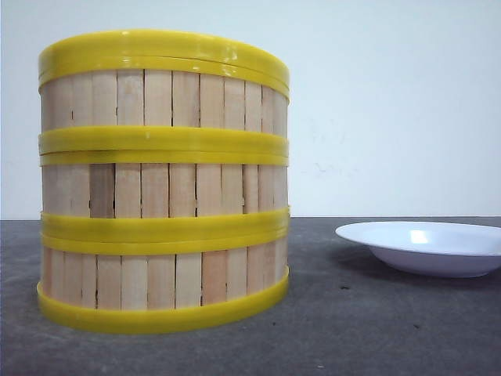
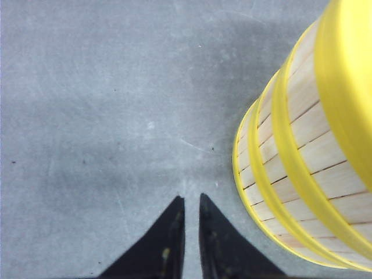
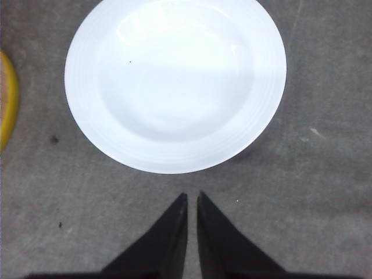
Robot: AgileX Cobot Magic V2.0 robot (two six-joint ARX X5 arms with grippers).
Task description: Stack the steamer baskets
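Observation:
Three steamer baskets stand stacked in one column at the left of the front view: bottom (image 1: 160, 282), middle (image 1: 160, 190), top (image 1: 160, 98). Their slat walls line up, and a doubled yellow rim (image 1: 164, 48) caps the top. In the left wrist view the stack (image 2: 308, 145) rises beside my left gripper (image 2: 191, 197), which is shut and empty above bare table, apart from the stack. My right gripper (image 3: 192, 195) is shut on nothing, just short of the plate. A yellow edge of the stack (image 3: 7, 104) shows at that view's side. Neither gripper appears in the front view.
A white plate (image 1: 427, 247) lies empty on the dark grey table (image 1: 352, 329), to the right of the stack. In the right wrist view the plate (image 3: 174, 81) fills the area beyond the fingertips. A pale wall stands behind the table.

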